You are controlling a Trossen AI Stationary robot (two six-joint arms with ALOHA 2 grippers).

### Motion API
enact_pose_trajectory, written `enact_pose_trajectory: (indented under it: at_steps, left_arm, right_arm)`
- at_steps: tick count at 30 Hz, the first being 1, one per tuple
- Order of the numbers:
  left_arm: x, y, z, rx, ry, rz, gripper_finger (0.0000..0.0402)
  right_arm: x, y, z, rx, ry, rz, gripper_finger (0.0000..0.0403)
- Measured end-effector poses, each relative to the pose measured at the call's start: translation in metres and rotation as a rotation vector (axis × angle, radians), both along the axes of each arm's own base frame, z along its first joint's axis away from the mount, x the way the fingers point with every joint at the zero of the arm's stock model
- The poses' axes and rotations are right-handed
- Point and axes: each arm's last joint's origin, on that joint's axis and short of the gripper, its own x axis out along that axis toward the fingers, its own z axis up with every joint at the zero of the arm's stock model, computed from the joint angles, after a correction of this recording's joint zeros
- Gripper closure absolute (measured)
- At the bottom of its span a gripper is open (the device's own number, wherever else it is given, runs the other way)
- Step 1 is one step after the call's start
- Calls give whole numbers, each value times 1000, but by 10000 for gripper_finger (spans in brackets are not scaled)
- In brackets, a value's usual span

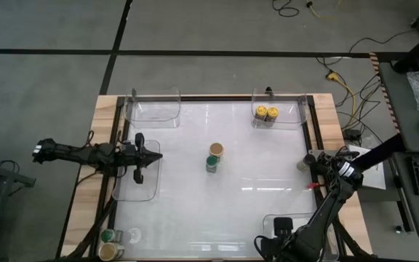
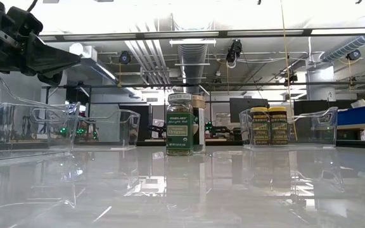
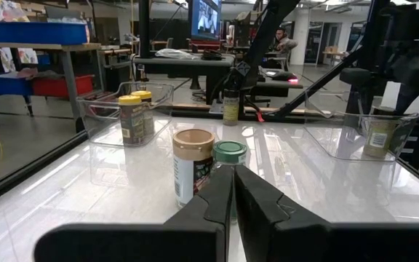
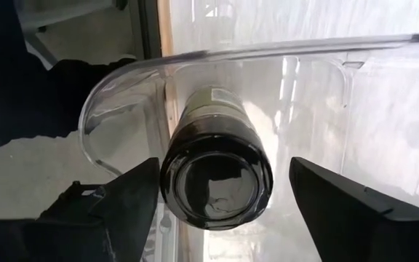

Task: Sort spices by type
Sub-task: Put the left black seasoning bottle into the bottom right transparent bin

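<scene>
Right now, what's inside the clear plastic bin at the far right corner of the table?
The clear plastic bin holds two yellow-lidded spice jars, upright and side by side. Nothing else shows in it; its floor beneath the jars is covered.

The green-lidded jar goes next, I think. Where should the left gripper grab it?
Grip the green-lidded jar across its round body just under the lid, coming down from above. It stands upright touching the tan-lidded jar, so set the left gripper fingers on the two free sides.
</scene>
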Motion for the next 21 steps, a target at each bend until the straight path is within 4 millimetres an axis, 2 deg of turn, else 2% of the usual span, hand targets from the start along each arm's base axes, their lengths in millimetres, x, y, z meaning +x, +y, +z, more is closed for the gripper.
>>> enact_pose_trajectory:
  at_steps: [11, 17, 21]
  left_arm:
    - [0, 0, 0, 0, 0, 0, 400]
    - [0, 0, 0, 0, 0, 0, 400]
    - [0, 0, 0, 0, 0, 0, 400]
  right_arm:
    - [1, 1, 3, 14, -34, 11, 114]
    - [3, 0, 27, 42, -127, 12, 115]
    - [-4, -12, 42, -19, -153, -15, 108]
